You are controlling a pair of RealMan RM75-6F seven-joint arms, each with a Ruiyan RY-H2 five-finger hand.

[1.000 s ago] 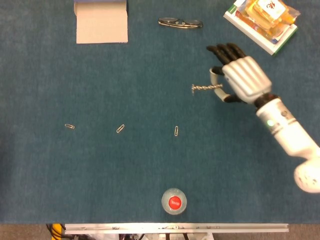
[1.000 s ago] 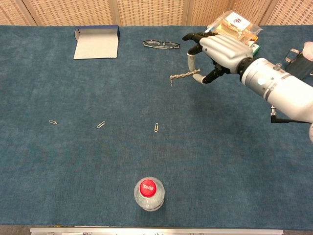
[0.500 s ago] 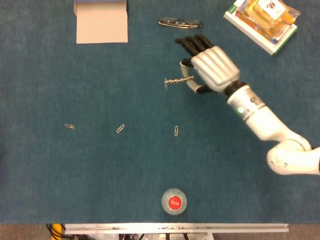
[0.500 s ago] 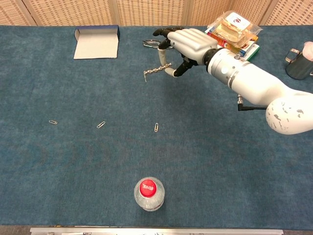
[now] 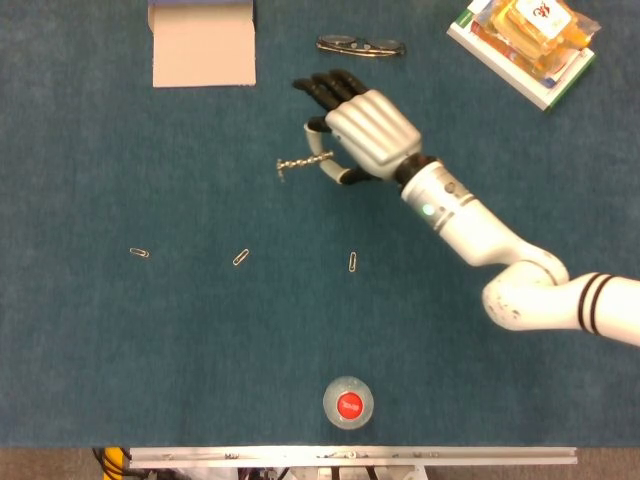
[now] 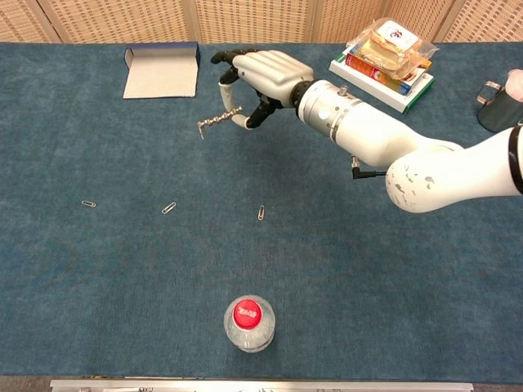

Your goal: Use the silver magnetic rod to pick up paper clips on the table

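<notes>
Both views are evenly and rather brightly lit, with soft diffuse light that seems to come from above; shadows on the blue cloth [image 5: 120, 340] are faint and short. The white arm [image 6: 384, 147] shows mild glare on its shell. The head view is slightly soft and grainy, so small items look blurred. The chest view is sharper, with little distortion at the edges

Free room and obstacles on the table [image 5: 90, 350]. Near edge, centre: upright bottle [image 5: 348, 404]. Far edge: cardboard box [image 5: 202, 44] toward the left corner, folded glasses [image 5: 360, 46] at centre, stacked books [image 5: 520, 45] in the right corner. The right arm [image 5: 480, 240] spans the right half. Left half lies open, apart from three flat paper clips [image 5: 241, 257].
</notes>
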